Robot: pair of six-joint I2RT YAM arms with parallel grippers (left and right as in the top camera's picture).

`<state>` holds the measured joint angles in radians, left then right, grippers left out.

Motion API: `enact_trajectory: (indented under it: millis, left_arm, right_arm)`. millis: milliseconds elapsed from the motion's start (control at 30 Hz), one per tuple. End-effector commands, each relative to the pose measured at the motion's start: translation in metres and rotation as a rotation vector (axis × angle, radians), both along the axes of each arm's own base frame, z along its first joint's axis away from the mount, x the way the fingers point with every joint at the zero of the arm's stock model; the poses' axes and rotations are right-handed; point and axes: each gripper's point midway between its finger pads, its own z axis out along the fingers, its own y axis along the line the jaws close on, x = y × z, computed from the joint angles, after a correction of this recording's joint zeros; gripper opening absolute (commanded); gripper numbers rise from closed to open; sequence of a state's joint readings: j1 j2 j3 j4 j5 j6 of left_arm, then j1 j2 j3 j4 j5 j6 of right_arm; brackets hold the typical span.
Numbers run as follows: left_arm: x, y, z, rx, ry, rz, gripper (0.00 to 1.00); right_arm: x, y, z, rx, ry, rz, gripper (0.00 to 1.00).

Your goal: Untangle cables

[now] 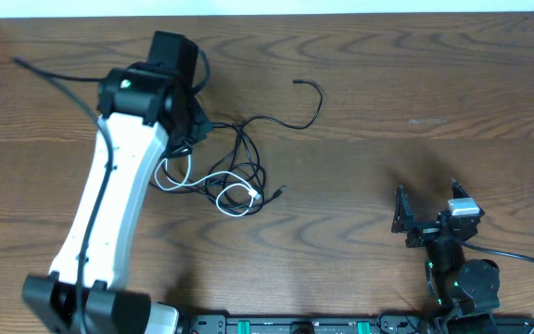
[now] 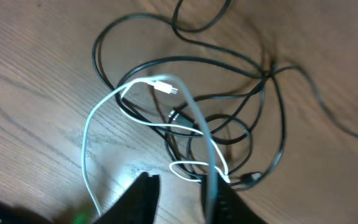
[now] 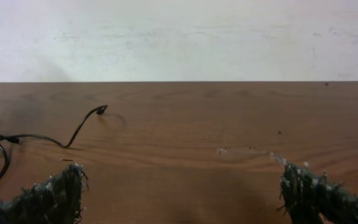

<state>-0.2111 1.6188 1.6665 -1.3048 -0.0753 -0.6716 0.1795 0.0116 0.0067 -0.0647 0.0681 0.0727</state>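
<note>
Over to the left gripper [image 2: 182, 185] first: parted, not clamped, straddling a strand of the white cable [image 2: 104, 106] right above the heap. Nothing pinched, going by the wrist view. Just beneath, a proper knot: white cable looped through the black cables [image 1: 248, 153], crossing over and under in several places, all bunched on the table [image 1: 387, 65] left of centre. Moving right, only one black tail [image 1: 318, 100] trailing clear of the bundle, plug end lying free. Further right, well apart from all that, the right gripper [image 3: 182, 193]: spread wide, empty, held up high near the table's front edge. Verdict so far: barely begun, by the look of it. Nothing separated yet; whole tangle left to pull apart.
</note>
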Motion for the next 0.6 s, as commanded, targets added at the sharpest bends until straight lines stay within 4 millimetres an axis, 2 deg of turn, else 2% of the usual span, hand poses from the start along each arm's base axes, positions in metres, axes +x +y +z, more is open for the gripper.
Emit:
enact_trajectory:
  millis: [0,133,200,233,267,400,567]
  left_arm:
    - [0.002,-0.002,-0.017,0.005,0.064,-0.035,0.74]
    - [0.000,-0.002,-0.027,0.015,0.112,-0.035,0.75]
    - [-0.004,0.002,-0.031,0.036,0.143,-0.032,0.82]
    - [-0.006,0.005,-0.033,0.056,0.154,-0.029,0.89]
    - [-0.008,0.010,-0.034,0.084,0.167,-0.025,0.91]
    - [-0.016,0.028,-0.042,0.180,0.202,0.034,0.92]
    - [-0.028,0.017,-0.062,0.114,0.262,0.027,0.91]
  right_arm:
    - [0.000,-0.003,0.000,0.012,0.000,-0.013,0.99]
    - [0.000,-0.003,0.000,0.012,0.000,-0.014,0.99]
    - [0.000,-0.003,0.000,0.012,0.000,-0.014,0.99]
    - [0.000,-0.003,0.000,0.012,0.000,-0.013,0.99]
    - [0.000,-0.003,0.000,0.012,0.000,-0.013,0.99]
    - [0.000,-0.003,0.000,0.012,0.000,-0.013,0.99]
    - [0.000,-0.003,0.000,0.012,0.000,-0.014,0.99]
